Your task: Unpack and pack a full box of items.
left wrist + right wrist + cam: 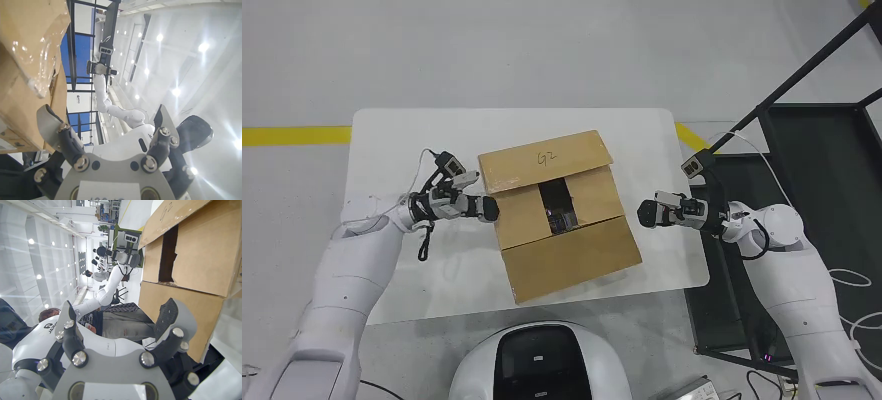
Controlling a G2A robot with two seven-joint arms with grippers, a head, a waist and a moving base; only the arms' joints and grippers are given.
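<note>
Right gripper [118, 308] hangs just right of the box [198, 256], jaws spread and empty, one pad level with the cardboard wall. Left gripper [103, 113] mirrors it at the box's left side, also wide apart and holding nothing. One of its fingers sits close to the cardboard below a curl of loose clear tape [43, 56]; whether it touches I cannot tell.

Between the two grippers the box sits skewed on the table [392, 140]. Its far flap [542, 160] is folded inward and its near flap [577, 260] outward, away from the opening. The side flaps [597, 195] lie inward across the top. A gap [560, 208] between them shows dark items inside.

Flanking the box this way probably puts each gripper in line with the side flap on its own side, ready to catch an edge and swing it out. Unpacking looks barely begun, with the contents apparently all inside. The flap edges are thin and lie flat, so getting a finger under one may be awkward.
</note>
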